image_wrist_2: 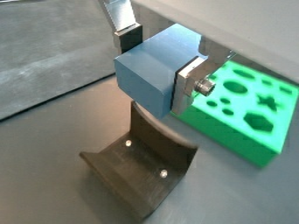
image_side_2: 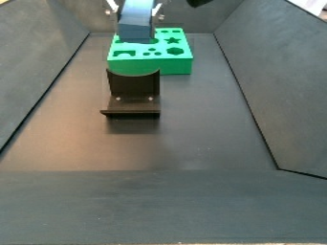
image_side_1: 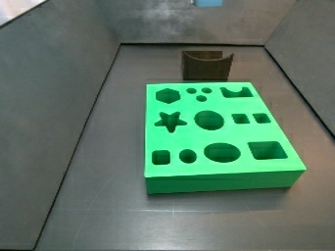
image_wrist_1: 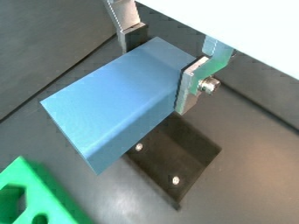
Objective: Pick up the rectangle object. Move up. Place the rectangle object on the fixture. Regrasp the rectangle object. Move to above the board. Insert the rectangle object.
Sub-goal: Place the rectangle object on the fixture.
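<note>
Rectangle object (image_wrist_1: 117, 105) pinched between gripper (image_wrist_1: 158, 61) fingers, raised above fixture (image_wrist_2: 142, 166)

Dark grey floor (image_side_2: 166, 144) with sloping dark walls (image_side_1: 72, 108) on both sides, otherwise bare.

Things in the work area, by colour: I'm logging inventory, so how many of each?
Blue: 1, the rectangle object, held in the claw above the fixture.
Green: 1, the board.
Dark: 1, the fixture.
Total: 3.
</note>
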### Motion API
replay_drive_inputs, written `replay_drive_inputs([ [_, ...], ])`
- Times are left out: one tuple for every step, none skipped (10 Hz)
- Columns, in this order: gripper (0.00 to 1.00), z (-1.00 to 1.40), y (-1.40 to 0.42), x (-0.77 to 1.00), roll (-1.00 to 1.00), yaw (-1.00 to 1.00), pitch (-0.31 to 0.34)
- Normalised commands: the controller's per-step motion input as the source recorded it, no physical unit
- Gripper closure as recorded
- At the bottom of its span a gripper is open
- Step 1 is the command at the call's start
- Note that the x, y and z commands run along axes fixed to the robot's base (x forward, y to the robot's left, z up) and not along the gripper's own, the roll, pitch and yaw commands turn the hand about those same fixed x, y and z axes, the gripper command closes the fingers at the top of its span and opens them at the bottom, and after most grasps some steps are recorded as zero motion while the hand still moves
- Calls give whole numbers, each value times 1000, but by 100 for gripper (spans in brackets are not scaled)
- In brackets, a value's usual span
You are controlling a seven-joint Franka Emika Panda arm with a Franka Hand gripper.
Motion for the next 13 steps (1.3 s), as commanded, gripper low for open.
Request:
replay_drive_inputs([
  [100, -7, 61, 257, -1000, 284, 358],
  [100, -7, 58, 163, -904, 127, 377],
  [100, -12, 57, 111, -753, 31, 346],
  [100, -10, 59, 83, -599, -47, 293],
  [100, -10, 57, 80, -492, -86, 254],
  [100, -10, 40, 86, -251, -131, 186],
  [100, -1000, 63, 107, -1000, -214, 71],
  [100, -1000, 69, 109, -1000, -223, 41],
  [100, -1000, 76, 120, -1000, -220, 51],
  [100, -1000, 79, 131, -1000, -218, 56],
  [100, -1000, 85, 140, -1000, -222, 51],
  [100, -1000, 90, 146, -988, -230, 37],
  [100, -1000, 99, 157, -766, -193, 14],
])
